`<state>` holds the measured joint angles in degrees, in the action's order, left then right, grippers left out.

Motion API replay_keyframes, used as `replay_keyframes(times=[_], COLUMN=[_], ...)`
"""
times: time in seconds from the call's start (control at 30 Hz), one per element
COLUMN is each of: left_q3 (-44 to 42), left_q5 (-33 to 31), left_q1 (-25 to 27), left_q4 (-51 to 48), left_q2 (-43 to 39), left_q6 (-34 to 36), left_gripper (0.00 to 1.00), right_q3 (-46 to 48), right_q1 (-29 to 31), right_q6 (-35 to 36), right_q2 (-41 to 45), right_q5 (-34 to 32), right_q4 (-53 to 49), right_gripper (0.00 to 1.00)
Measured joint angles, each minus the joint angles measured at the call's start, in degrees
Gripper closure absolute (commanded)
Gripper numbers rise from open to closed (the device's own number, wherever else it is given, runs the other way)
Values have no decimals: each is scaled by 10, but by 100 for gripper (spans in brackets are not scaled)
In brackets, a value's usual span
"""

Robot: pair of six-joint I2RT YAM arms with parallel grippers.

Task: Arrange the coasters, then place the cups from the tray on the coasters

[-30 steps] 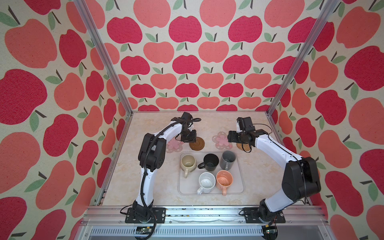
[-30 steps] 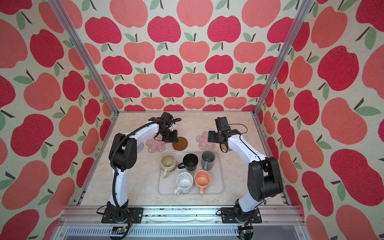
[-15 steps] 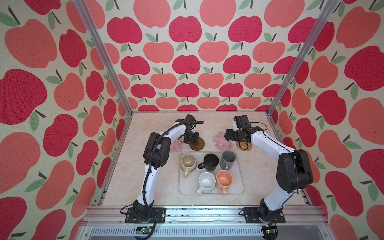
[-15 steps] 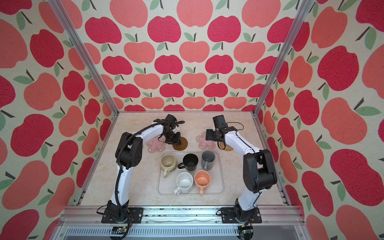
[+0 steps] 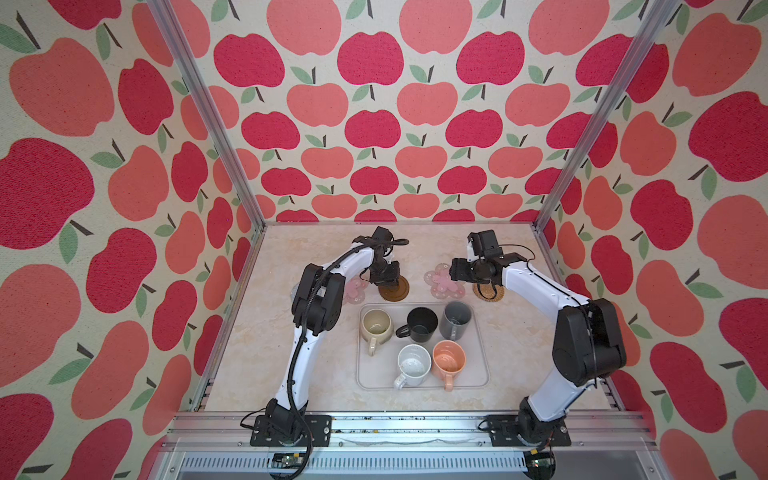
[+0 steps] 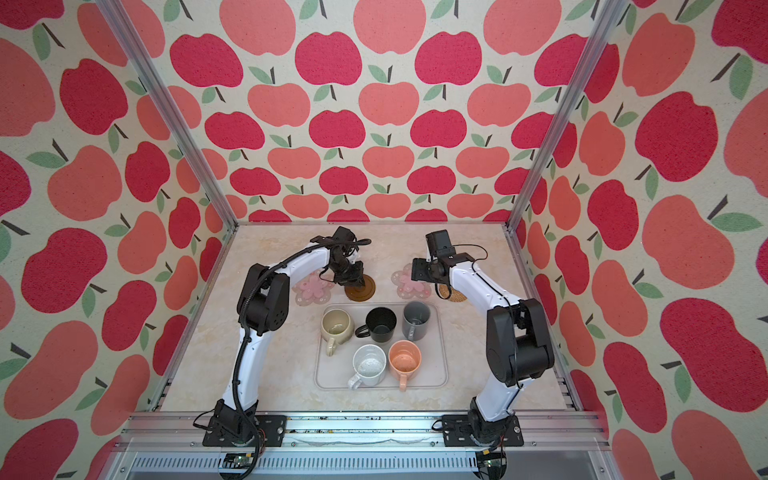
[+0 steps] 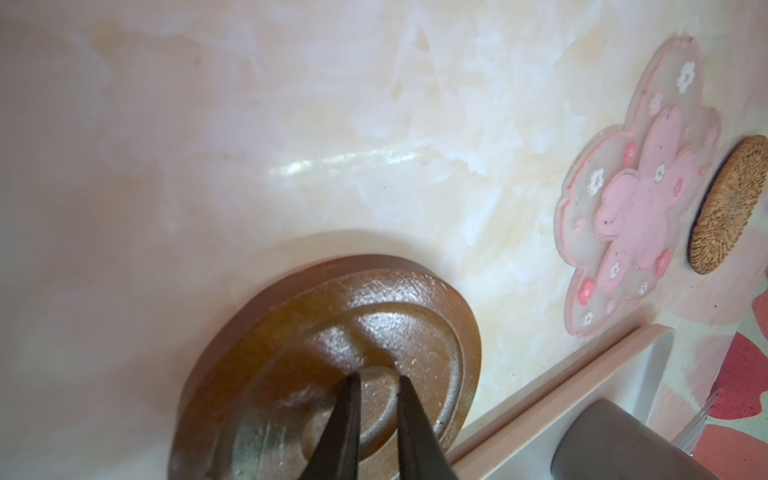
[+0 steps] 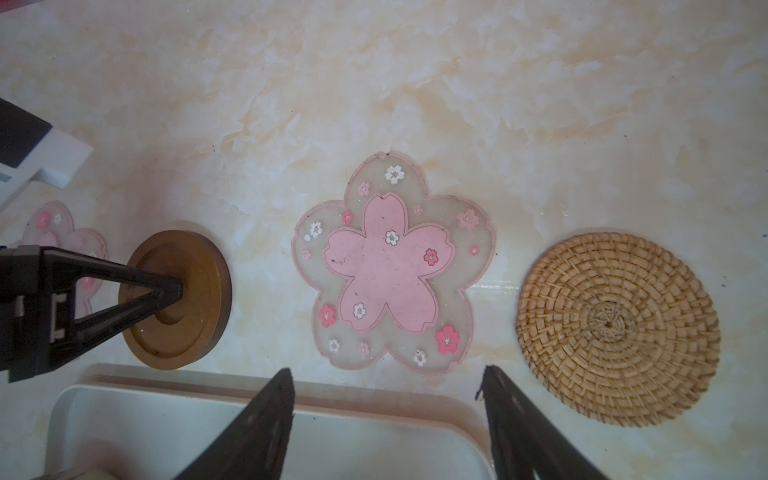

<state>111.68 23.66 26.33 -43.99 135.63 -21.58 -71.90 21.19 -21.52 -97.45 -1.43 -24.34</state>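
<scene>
Observe that the left gripper (image 7: 376,376) has its jaws slightly apart, tips down on the centre of the dark brown wooden coaster (image 5: 394,289), which lies just beyond the far rim of the tray (image 5: 469,368). The right gripper (image 8: 386,378) hangs with jaws spread and empty, also beyond that rim, near the pink flower coaster (image 8: 392,266). All five cups (image 5: 422,324) stand inside the tray.

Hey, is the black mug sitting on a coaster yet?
No, the black mug stands in the tray, between the cream mug and the grey mug.
</scene>
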Motion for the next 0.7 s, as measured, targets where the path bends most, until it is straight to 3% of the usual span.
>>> replay_keyframes(times=[0.4,0.7], left_q3=[54,23], left_q5=[-23,-9], left_q1=[0,-1], left_q4=[-17,7], left_q2=[28,13], left_q6=[0,0], left_gripper=[80,79], right_q3=[0,0], right_q1=[-4,-6], right_q6=[0,-4], right_q2=[0,0], right_q5=[0,0], right_q4=[0,0], right_gripper=[26,26])
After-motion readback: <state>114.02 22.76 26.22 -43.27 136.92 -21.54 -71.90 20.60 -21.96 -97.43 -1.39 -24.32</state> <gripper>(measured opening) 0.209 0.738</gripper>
